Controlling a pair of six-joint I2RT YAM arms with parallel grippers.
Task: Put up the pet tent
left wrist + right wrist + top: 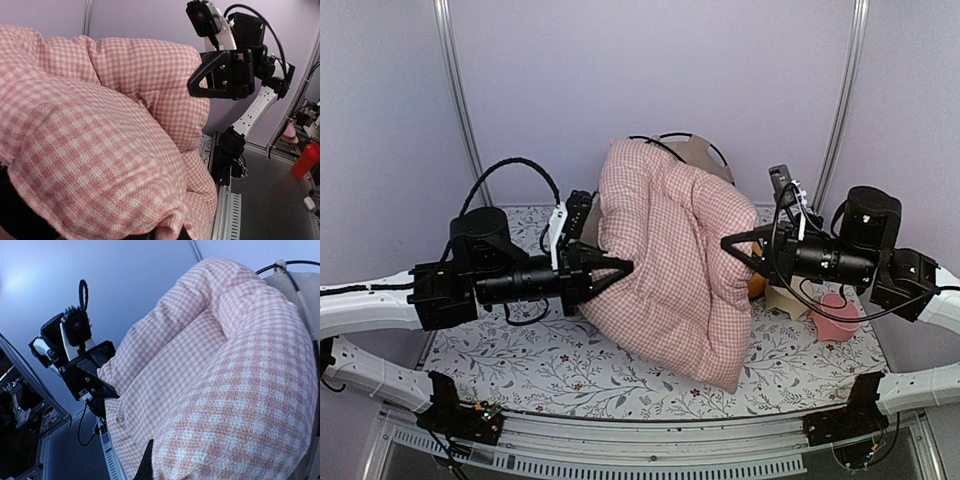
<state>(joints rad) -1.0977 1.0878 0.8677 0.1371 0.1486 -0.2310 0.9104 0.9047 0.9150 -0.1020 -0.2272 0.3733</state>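
Two robot arms held a pink checked cushion point(670, 260) up between them above the floral-patterned table point(520, 350). The left gripper point(628, 266) met the cushion's left edge, its fingers drawn to a narrow point and pinched on the quilted fabric. The right gripper point(726, 243) was likewise closed narrow on the opposite edge. The cushion stood nearly upright and bowed, its upper part bulging toward the back wall and its lower corner hanging close to the table near the front edge.

The pet tent point(708, 158) lay behind the cushion and was almost wholly hidden by it. Only a little tan fabric showed beside the cushion's left edge and a strip above its top right shoulder, with a thin black pole point(670, 137) looping over it. The right wrist view showed the same tan fabric just beside the cushion's far side. Neither gripper touched the tent.

A small pink object point(835, 318) sat on the table under the right arm, well apart from the cushion; what it was could not be told.
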